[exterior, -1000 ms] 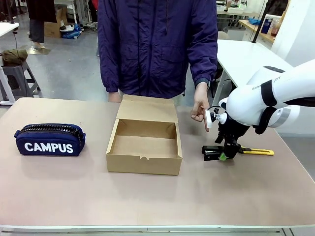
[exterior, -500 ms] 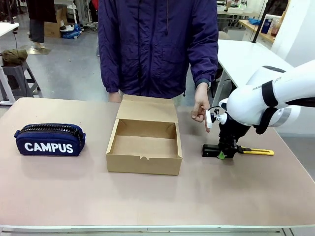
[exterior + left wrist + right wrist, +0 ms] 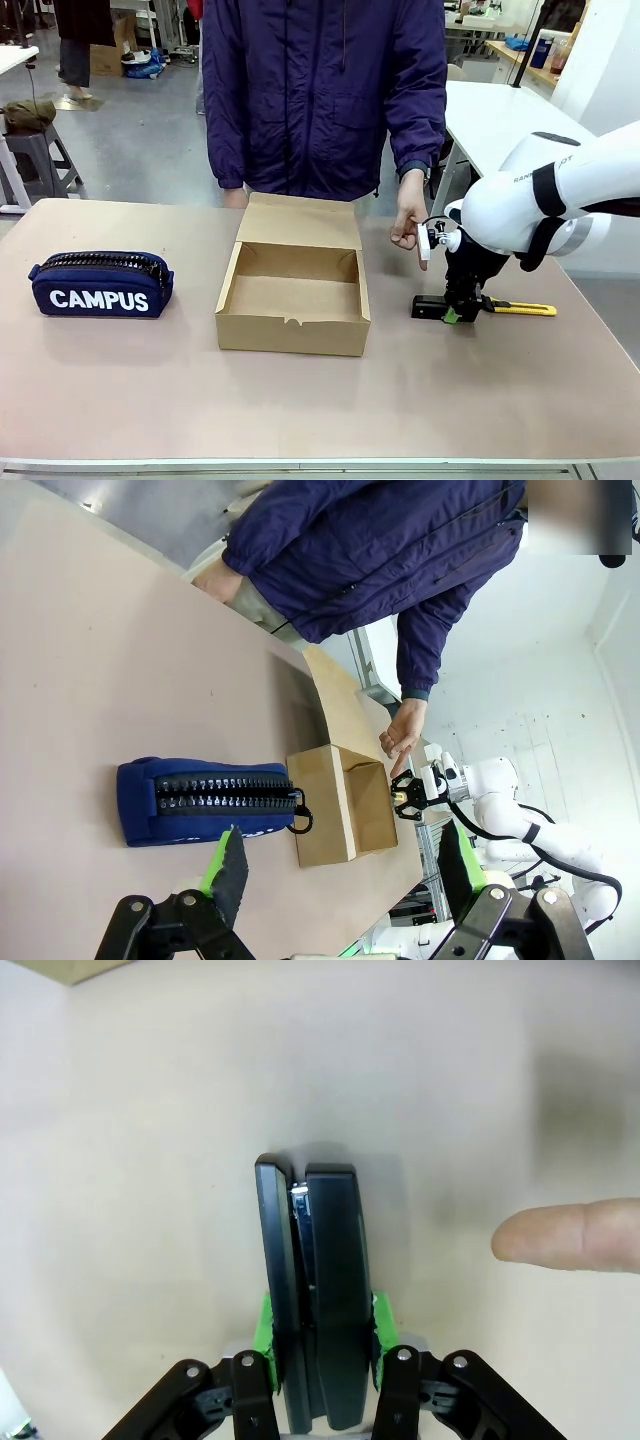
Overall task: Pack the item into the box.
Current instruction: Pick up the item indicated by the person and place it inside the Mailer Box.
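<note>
The item, a small black stapler (image 3: 429, 306) (image 3: 325, 1280), sits low over the table to the right of the box, and my right gripper (image 3: 452, 313) (image 3: 322, 1325) is shut on its rear end, green pads (image 3: 378, 1320) pressing both sides. The open brown cardboard box (image 3: 290, 336) (image 3: 322, 815) stands mid-table with its lid flap up toward the person. In the left wrist view my left gripper (image 3: 340, 865) hangs open above the table's left part, with nothing between its fingers.
A navy "CAMPUS" pencil case (image 3: 100, 286) (image 3: 200, 802) lies at the left. A yellow-and-black utility knife (image 3: 525, 309) lies just right of the stapler. The person's hand (image 3: 408, 225) hovers behind my right gripper, one finger (image 3: 570, 1235) close beside the stapler.
The stapler's front end, gaping open a second ago, is now squeezed together in my right gripper. The person's hand shifted slightly. Box and pencil case have not moved.
</note>
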Robot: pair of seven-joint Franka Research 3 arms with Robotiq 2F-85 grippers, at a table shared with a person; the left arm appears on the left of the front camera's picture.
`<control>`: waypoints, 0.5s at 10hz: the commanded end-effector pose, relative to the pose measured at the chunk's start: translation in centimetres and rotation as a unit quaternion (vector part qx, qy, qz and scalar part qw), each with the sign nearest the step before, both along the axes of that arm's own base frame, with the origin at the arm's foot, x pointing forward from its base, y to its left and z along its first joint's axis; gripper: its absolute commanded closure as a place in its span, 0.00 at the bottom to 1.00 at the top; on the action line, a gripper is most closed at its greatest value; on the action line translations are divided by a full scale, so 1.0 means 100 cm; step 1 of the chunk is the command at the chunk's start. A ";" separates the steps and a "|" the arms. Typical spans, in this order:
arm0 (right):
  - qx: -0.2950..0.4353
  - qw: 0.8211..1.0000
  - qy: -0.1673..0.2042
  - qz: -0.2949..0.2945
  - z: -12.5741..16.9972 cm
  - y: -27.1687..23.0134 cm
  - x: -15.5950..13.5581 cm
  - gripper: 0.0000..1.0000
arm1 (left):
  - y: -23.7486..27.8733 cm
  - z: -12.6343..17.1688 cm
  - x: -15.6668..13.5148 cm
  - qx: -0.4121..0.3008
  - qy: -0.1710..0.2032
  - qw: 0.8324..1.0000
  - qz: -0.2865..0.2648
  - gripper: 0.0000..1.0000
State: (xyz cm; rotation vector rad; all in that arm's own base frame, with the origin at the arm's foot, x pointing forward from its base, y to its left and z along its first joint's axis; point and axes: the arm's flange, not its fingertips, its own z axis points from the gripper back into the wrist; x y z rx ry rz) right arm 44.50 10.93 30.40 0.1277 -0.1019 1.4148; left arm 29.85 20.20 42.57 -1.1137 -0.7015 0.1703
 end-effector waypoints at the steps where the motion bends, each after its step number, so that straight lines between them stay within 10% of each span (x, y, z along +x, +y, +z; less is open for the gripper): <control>1: -0.001 1.000 0.018 -0.015 0.025 0.001 -0.008 1.00 | 0.000 0.001 0.001 -0.005 -0.013 1.000 0.000 0.00; 5: -0.001 0.997 -0.011 -0.079 0.132 0.024 -0.070 1.00 | 0.000 0.001 0.001 -0.005 -0.013 1.000 0.000 0.00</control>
